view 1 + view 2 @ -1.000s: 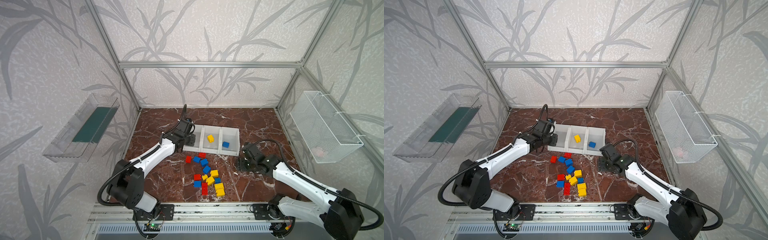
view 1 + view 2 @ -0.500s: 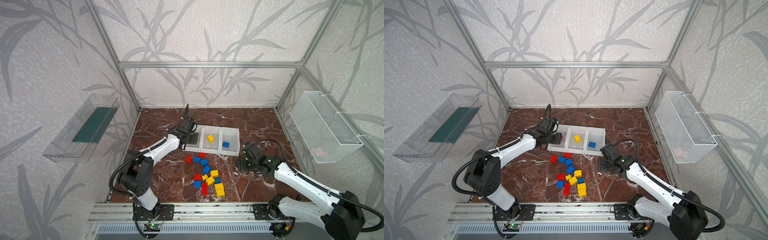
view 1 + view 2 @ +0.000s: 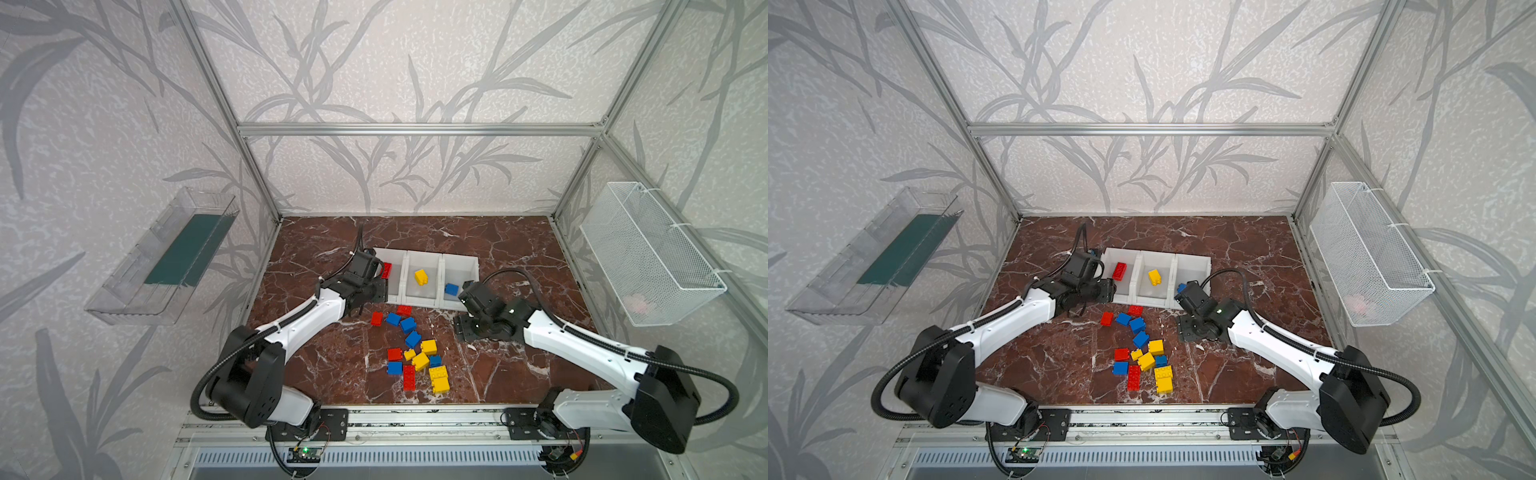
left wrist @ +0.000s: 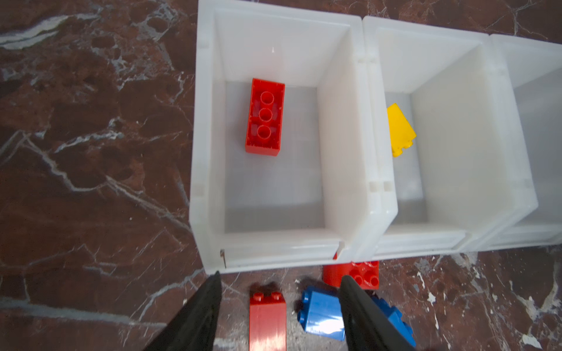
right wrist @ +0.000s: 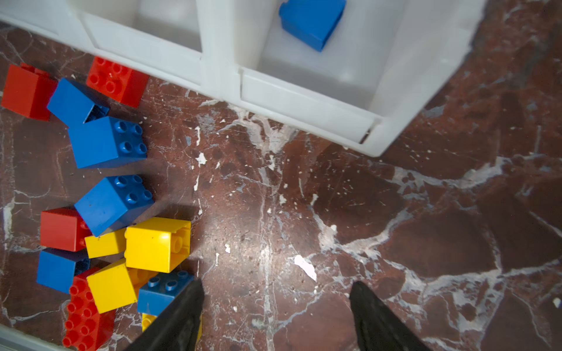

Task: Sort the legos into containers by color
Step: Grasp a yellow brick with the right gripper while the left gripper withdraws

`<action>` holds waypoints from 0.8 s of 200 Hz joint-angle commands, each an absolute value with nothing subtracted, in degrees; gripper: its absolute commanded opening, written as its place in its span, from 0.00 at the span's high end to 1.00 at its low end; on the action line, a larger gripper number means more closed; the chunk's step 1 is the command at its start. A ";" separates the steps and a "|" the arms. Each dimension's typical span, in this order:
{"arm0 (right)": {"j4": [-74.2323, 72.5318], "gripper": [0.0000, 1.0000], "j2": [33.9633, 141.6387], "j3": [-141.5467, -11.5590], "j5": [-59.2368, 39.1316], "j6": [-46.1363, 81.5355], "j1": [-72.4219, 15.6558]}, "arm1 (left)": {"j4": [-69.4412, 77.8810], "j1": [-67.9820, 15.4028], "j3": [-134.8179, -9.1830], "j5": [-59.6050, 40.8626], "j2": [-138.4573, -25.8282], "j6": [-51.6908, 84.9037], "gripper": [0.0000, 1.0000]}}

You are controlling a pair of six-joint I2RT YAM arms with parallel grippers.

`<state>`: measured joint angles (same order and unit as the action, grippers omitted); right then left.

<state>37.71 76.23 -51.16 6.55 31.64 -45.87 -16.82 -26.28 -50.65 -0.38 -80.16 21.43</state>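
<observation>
Three white containers point(image 3: 405, 278) point(image 3: 1136, 276) point(image 4: 206, 152) point(image 5: 219, 60) stand in a row at mid-table. A long red brick point(image 3: 386, 270) point(image 4: 264, 117) lies studs-down in the left one. The middle one holds a yellow brick point(image 3: 421, 277) point(image 4: 400, 130), the right one a blue brick point(image 3: 451, 289) point(image 5: 313, 21). Loose legos point(image 3: 415, 353) point(image 5: 121, 206) in red, blue and yellow are scattered in front. My left gripper point(image 3: 376, 291) point(image 4: 280, 276) is open and empty at the left container's front, above a red brick point(image 4: 267, 319) and a blue brick point(image 4: 322, 313). My right gripper point(image 3: 463, 330) point(image 5: 277, 284) is open over bare marble, right of the pile.
A white wire basket point(image 3: 648, 257) hangs on the right wall. On the left wall sits a clear tray point(image 3: 166, 257) with a green base. An aluminium rail point(image 3: 415, 419) runs along the table's front edge, and frame posts stand at the back corners.
My left gripper has opened and let the long red brick go into the left container, then drawn back to the container's front. The right arm has moved a little to the left.
</observation>
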 commanded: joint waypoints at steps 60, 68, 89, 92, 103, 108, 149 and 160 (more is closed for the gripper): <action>39.01 0.24 90.57 -62.31 7.78 34.25 -56.94 | -16.96 -26.04 -37.13 0.88 -63.01 25.79 0.34; 39.27 0.24 91.47 -63.01 8.01 34.70 -57.49 | -16.90 -26.03 -36.01 0.82 -61.69 26.20 0.34; 40.18 0.24 93.67 -64.58 8.62 35.38 -58.18 | -16.57 -26.04 -34.00 0.71 -59.24 27.02 0.33; 40.22 0.24 93.94 -64.76 8.61 35.48 -58.18 | -16.49 -26.02 -33.89 0.63 -59.02 27.11 0.33; 40.73 0.24 94.84 -65.33 8.61 35.83 -58.19 | -16.36 -26.06 -33.45 0.46 -58.39 27.25 0.33; 40.96 0.24 95.20 -65.50 8.62 35.92 -58.18 | -16.27 -26.02 -33.36 0.36 -58.28 27.27 0.33; 40.95 0.24 97.45 -66.33 7.47 36.09 -58.18 | -16.00 -26.04 -33.24 -0.40 -58.47 27.33 0.33; 40.62 0.24 97.47 -66.68 6.93 36.04 -58.18 | -15.92 -26.04 -33.06 -0.44 -58.27 27.48 0.33</action>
